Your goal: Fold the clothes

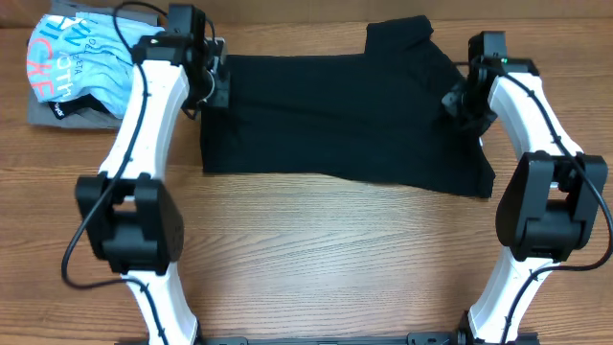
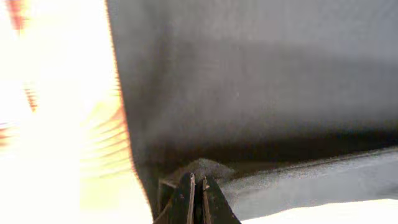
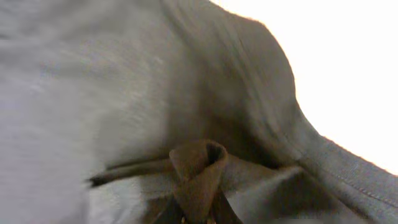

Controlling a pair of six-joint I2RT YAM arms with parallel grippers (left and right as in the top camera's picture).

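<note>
The clothes (image 1: 335, 115), a plain black T-shirt, lie spread across the far half of the wooden table, one part folded over at the top right. My left gripper (image 1: 216, 88) sits at the shirt's upper left corner. In the left wrist view its jaws (image 2: 197, 183) are shut, with a small bump of the dark fabric (image 2: 249, 81) pinched at the tips. My right gripper (image 1: 458, 103) rests on the shirt's right side. In the right wrist view it (image 3: 198, 214) is shut on a raised loop of cloth (image 3: 199, 163), which hides the fingertips.
A light blue shirt with lettering (image 1: 72, 62) lies on a grey folded garment (image 1: 48, 117) at the table's far left corner, just beside my left arm. Bare wood (image 1: 326, 259) fills the near half of the table.
</note>
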